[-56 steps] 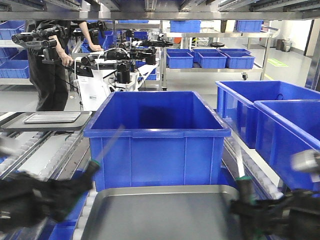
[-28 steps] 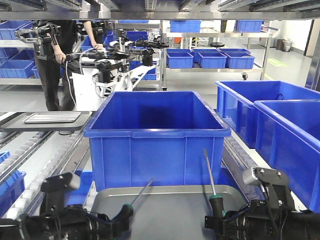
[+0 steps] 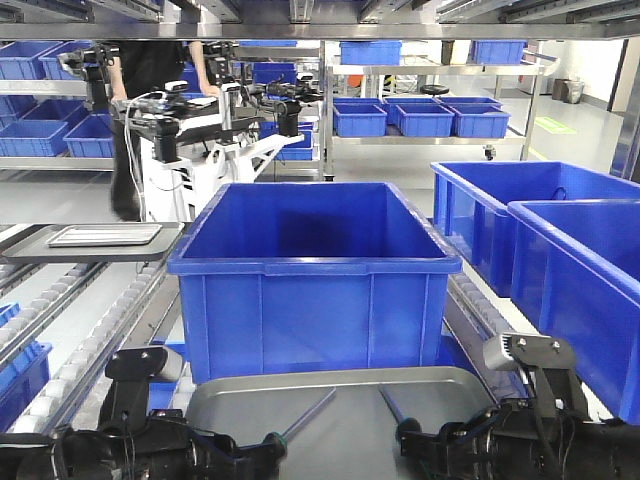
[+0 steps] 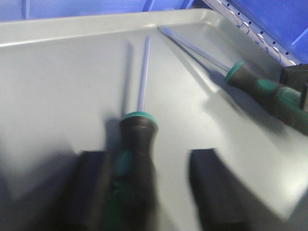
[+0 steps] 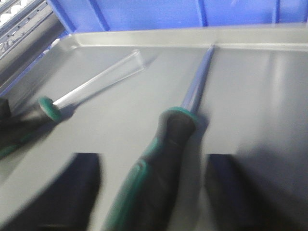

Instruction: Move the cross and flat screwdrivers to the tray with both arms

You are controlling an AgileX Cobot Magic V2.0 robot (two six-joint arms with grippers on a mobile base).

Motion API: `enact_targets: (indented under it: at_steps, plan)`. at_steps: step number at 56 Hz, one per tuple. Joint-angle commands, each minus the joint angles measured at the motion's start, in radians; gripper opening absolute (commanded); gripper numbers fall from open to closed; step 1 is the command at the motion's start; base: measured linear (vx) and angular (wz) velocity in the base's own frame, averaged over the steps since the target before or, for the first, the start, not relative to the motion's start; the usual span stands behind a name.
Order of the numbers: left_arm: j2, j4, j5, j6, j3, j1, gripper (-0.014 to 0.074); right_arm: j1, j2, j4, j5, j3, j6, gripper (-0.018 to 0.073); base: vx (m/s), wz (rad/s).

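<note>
I see the grey tray (image 3: 335, 385) just in front of the blue crate (image 3: 312, 275), with both screwdrivers lying on its floor. My left gripper (image 4: 147, 185) has its fingers (image 4: 89, 187) spread wide around the left screwdriver (image 4: 139, 130). My right gripper (image 5: 149, 185) is likewise spread wide around the right screwdriver (image 5: 178, 125).

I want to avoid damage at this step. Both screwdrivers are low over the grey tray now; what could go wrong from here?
1. In the wrist views both grippers look open, so the left screwdriver and the right screwdriver may roll on the smooth tray.
2. Their shafts point toward each other in the front view; the tips could cross or knock.
3. The left gripper and right gripper sit close to the tray floor and might scrape it.
</note>
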Motion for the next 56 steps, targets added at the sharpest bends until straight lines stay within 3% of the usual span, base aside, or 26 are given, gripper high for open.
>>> enact_targets:
  at_steps: [1, 7, 11, 16, 21, 28, 32, 33, 36, 45, 51, 56]
  plan:
    - [-0.037, -0.076, 0.041, 0.004, -0.036, -0.005, 0.0549, -0.002, -0.032, 0.034, 0.046, -0.035, -0.039, 0.0577, 0.0, 0.0]
    - [-0.05, -0.052, 0.067, 0.004, -0.036, -0.005, 0.0536, -0.002, -0.074, 0.017, 0.06, -0.035, -0.047, 0.0528, 0.0, 0.0]
    - [-0.086, -0.016, 0.062, 0.003, -0.036, -0.005, 0.0493, -0.002, -0.125, -0.013, 0.051, -0.035, -0.038, 0.0427, 0.0, 0.0]
    - [-0.158, 0.065, 0.01, -0.005, -0.036, -0.005, 0.0395, -0.002, -0.219, -0.09, 0.032, -0.035, 0.019, 0.022, 0.0, 0.0]
    - [-0.254, 0.189, -0.058, -0.045, -0.035, -0.005, 0.0227, -0.002, -0.336, -0.23, 0.027, -0.035, 0.101, -0.0016, 0.0, 0.0]
    - [-0.416, 0.388, -0.107, -0.141, -0.035, -0.005, -0.001, -0.002, -0.528, -0.459, 0.048, -0.031, 0.319, -0.001, 0.0, 0.0]
    - [-0.492, 0.527, -0.094, -0.213, -0.035, -0.005, -0.0006, -0.002, -0.618, -0.622, 0.069, -0.031, 0.47, -0.0008, 0.0, 0.0]
    - [-0.551, 0.643, -0.067, -0.278, -0.034, -0.005, -0.0001, -0.002, -0.691, -0.749, 0.095, -0.029, 0.602, -0.0008, 0.0, 0.0]
    - [-0.615, 0.775, -0.022, -0.385, -0.034, -0.005, 0.0001, -0.002, -0.779, -0.894, 0.137, -0.028, 0.746, -0.0008, 0.0, 0.0]
    - [-0.778, 1.134, 0.076, -0.737, 0.035, -0.005, 0.0001, -0.002, -0.976, -1.241, 0.25, -0.028, 0.989, -0.0008, 0.0, 0.0]
    - [-0.877, 1.273, 0.076, -0.912, 0.125, -0.005, 0.0003, -0.002, -1.085, -1.384, 0.298, -0.028, 1.087, -0.0008, 0.0, 0.0]
    - [-0.931, 1.296, 0.046, -0.947, 0.169, -0.005, 0.0003, -0.002, -1.123, -1.429, 0.332, -0.028, 1.107, -0.0008, 0.0, 0.0]
